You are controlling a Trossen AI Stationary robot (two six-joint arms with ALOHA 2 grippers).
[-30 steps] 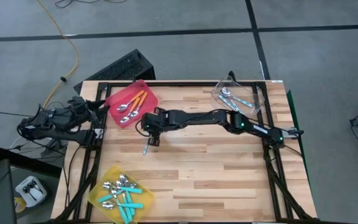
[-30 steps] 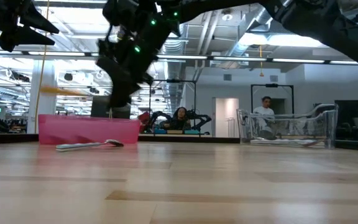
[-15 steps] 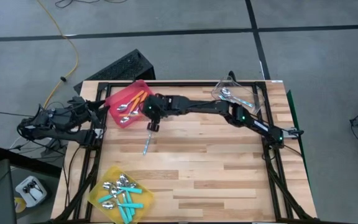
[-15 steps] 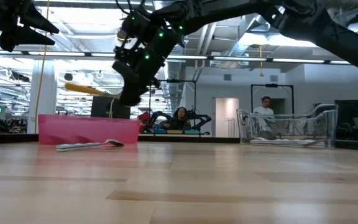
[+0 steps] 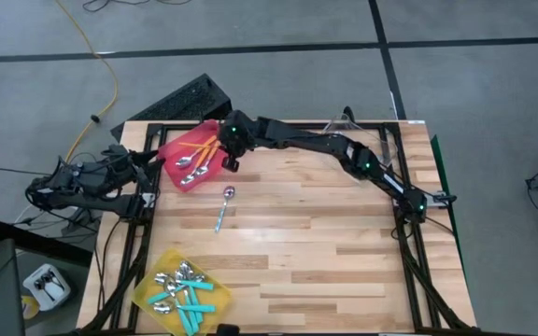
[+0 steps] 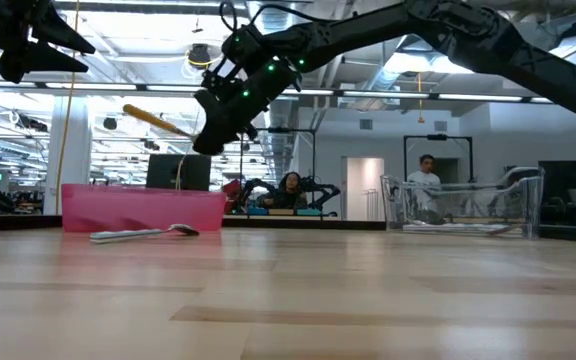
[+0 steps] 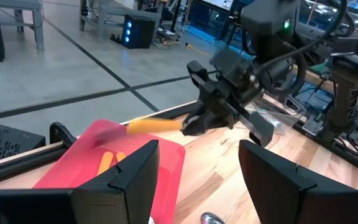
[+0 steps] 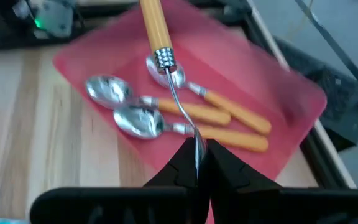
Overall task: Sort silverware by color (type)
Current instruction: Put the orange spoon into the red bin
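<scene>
My right gripper [image 5: 229, 157] hangs over the red bin's [image 5: 192, 157] right rim, shut on an orange-handled spoon [image 8: 166, 59]. Three more orange-handled spoons [image 8: 213, 116] lie flat in that bin. One light-blue-handled spoon [image 5: 223, 208] lies flat on the table just near of the gripper. Several teal-handled spoons [image 5: 187, 297] fill the yellow bin [image 5: 149, 283] at the near left. The clear bin [image 5: 388, 149] at the far right holds light-blue spoons [image 5: 348, 147]. My left gripper [image 7: 197, 186] is open, parked off the table's left edge. My right gripper pinches the orange spoon between its two fingers [image 8: 185, 163] at the metal end, just past the thin neck [image 8: 180, 106]; the bowl is hidden by the fingers. It comes slanting down from the table's right. The spoon is lifted clear, its orange handle [image 6: 154, 120] sticking out over the red bin.
The red bin [image 6: 143, 209] sits at the far left corner. Bare wood stretches across the middle and near right of the table [image 5: 344, 252]. A black crate [image 5: 187, 98] stands beyond the far edge. People [image 6: 428, 178] sit in the room behind.
My right gripper, shut on the orange spoon, has risen from beside the light-blue spoon and swung toward the far side, ending over the red bin. The spoon's handle has tipped from level to slanting upward. The light-blue spoon has stayed on the table.
</scene>
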